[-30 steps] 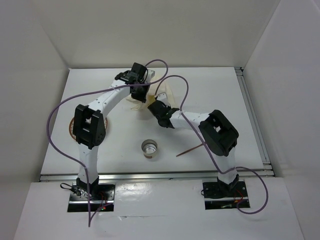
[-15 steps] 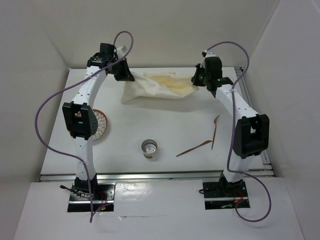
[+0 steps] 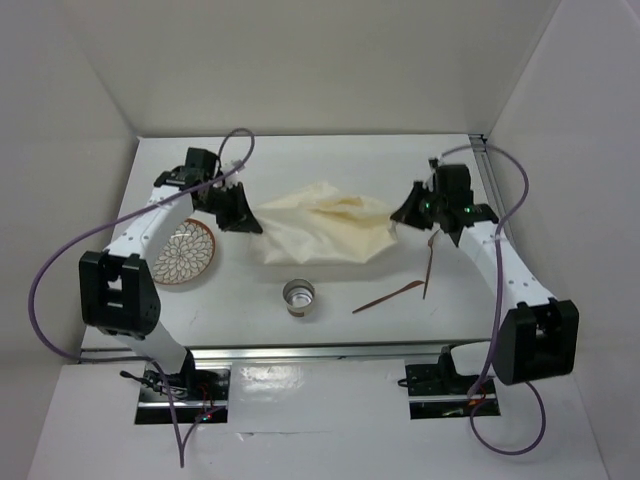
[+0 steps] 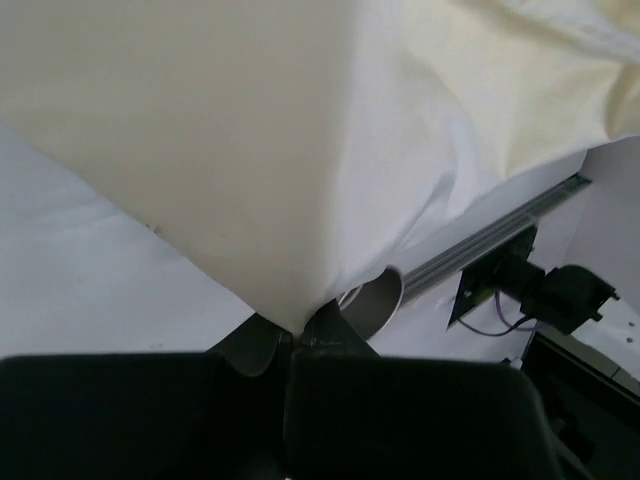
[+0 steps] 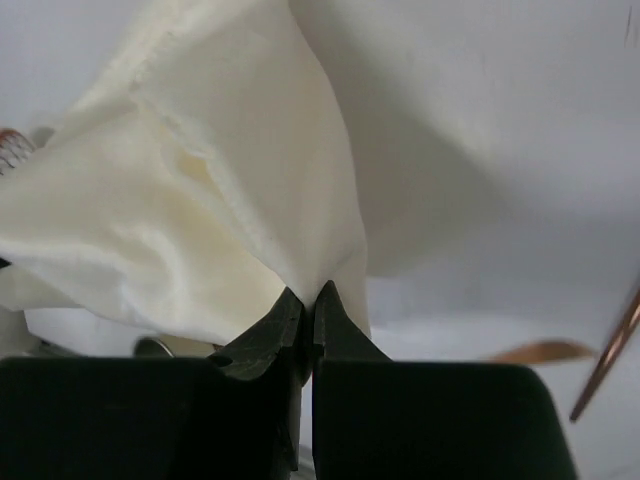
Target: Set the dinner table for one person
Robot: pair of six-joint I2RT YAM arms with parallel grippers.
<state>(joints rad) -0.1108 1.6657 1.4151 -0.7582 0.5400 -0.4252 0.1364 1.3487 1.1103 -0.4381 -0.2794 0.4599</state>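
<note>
A cream cloth (image 3: 320,228) hangs slack between my two grippers over the middle of the white dinner table (image 3: 400,160). My left gripper (image 3: 243,216) is shut on the cloth's left corner; the left wrist view shows the cloth (image 4: 300,160) pinched at the gripper (image 4: 296,336). My right gripper (image 3: 398,215) is shut on the right corner; the right wrist view shows the cloth (image 5: 210,200) pinched at the gripper (image 5: 309,298). A patterned plate (image 3: 185,252) lies at the left, a metal cup (image 3: 298,296) in front of the cloth.
Two brown utensils (image 3: 405,288) lie at the right front, also at the edge of the right wrist view (image 5: 610,355). The cup's rim (image 4: 375,300) shows under the cloth in the left wrist view. A metal rail (image 3: 505,230) runs along the table's right edge.
Both grippers have spread the cloth wide from a bunch, then brought it from the far edge toward the table's middle. The plate is now uncovered by the left arm.
</note>
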